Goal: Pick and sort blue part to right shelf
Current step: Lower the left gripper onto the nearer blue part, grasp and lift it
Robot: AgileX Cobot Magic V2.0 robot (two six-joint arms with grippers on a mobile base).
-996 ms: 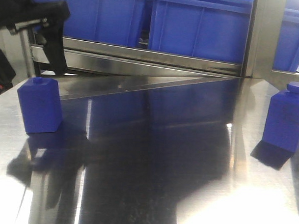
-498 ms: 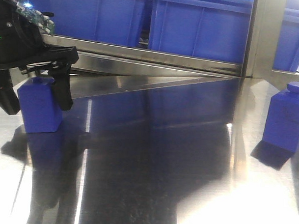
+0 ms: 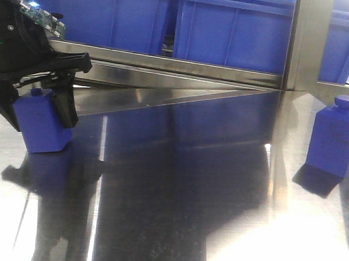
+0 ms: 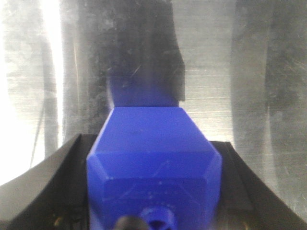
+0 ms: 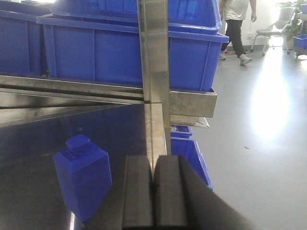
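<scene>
Left gripper point(image 3: 39, 117) is clamped on the blue part point(image 3: 42, 134) at the left end of the table point(image 3: 178, 188), long axis near-upright and slightly tipped — right shelf point(image 3: 335, 88) lies well apart, across to the right.

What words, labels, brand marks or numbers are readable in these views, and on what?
None readable. The blue bins, left blue part, right blue part and steel rack post show no print.
The circuit board above the left gripper may carry markings, but they are too small to read.
</scene>
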